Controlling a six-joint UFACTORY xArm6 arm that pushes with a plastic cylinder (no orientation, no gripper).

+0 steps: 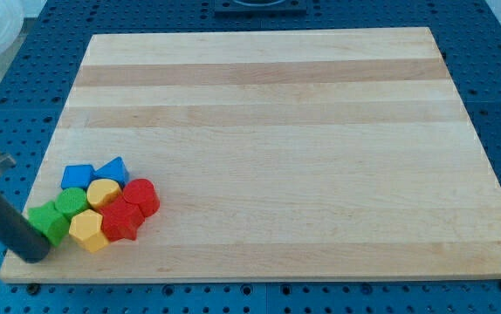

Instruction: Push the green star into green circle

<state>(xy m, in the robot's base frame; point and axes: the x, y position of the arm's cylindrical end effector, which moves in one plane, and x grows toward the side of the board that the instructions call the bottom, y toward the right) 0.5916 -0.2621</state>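
Observation:
The green star (49, 221) lies near the board's lower left corner. The green circle (72, 201) sits just up and to the right of it, touching or nearly touching it. My tip (36, 254) is at the star's lower left side, close against it. The dark rod rises from there toward the view's left edge.
The greens are part of a tight cluster: a blue block (77, 176) and a blue block (112, 170) at its top, a yellow block (104, 193), a yellow hexagon (87, 231), a red circle (142, 196) and a red star (121, 219). The wooden board's (268, 131) left edge is close by.

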